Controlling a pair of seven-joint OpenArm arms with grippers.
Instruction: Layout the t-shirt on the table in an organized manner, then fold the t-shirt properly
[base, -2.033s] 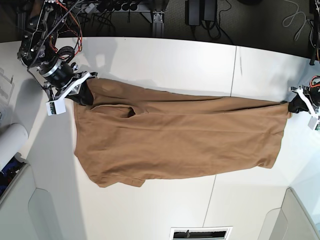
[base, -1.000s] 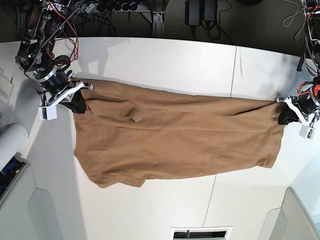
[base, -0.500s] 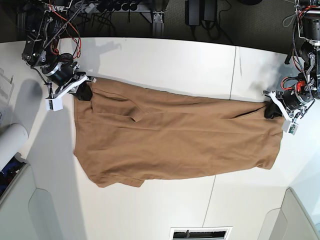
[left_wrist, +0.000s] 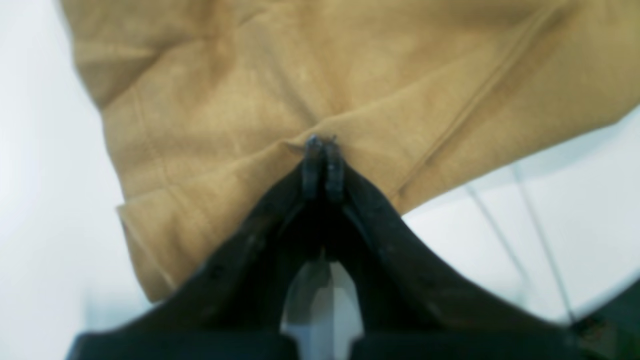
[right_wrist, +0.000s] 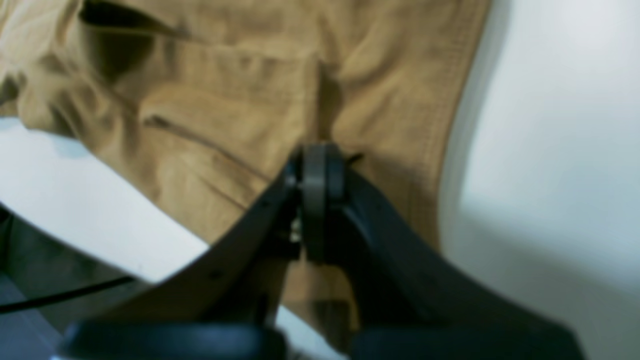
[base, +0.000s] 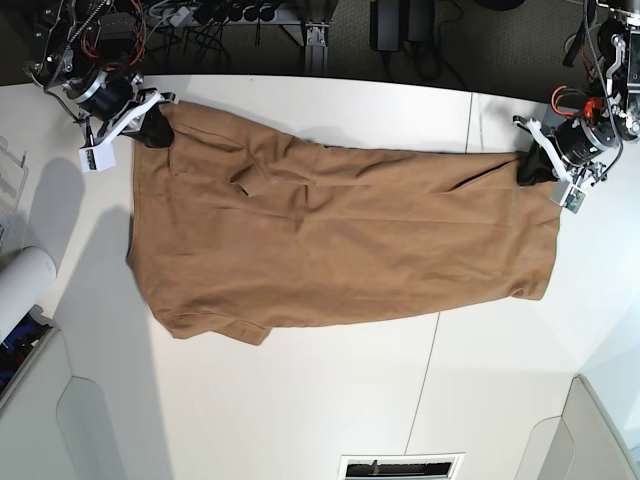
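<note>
The tan-brown t-shirt (base: 340, 240) lies spread lengthwise across the white table (base: 300, 400), mostly flat with a small fold near its upper left. My right gripper (base: 155, 128) is at the shirt's far-left corner, shut on the fabric; the right wrist view shows its tips (right_wrist: 320, 160) pinching wrinkled cloth (right_wrist: 210, 100) near a hemmed edge. At the far-right corner my left gripper (base: 530, 165) is also shut on the t-shirt. In the left wrist view its tips (left_wrist: 322, 145) clamp a raised pinch of cloth (left_wrist: 300, 65).
Light grey moulded panels sit at the near corners (base: 90, 420) (base: 590, 430). A white roll (base: 20, 290) lies at the left edge. A dark seam (base: 466, 140) crosses the table. Cables and power strips (base: 240, 15) run behind the far edge. A vent slot (base: 400, 466) sits at the front.
Both grippers have moved toward the table's far edge, pulling the shirt's top corners with them. The whole shirt has slid back and its upper edge now lies higher and more stretched.
</note>
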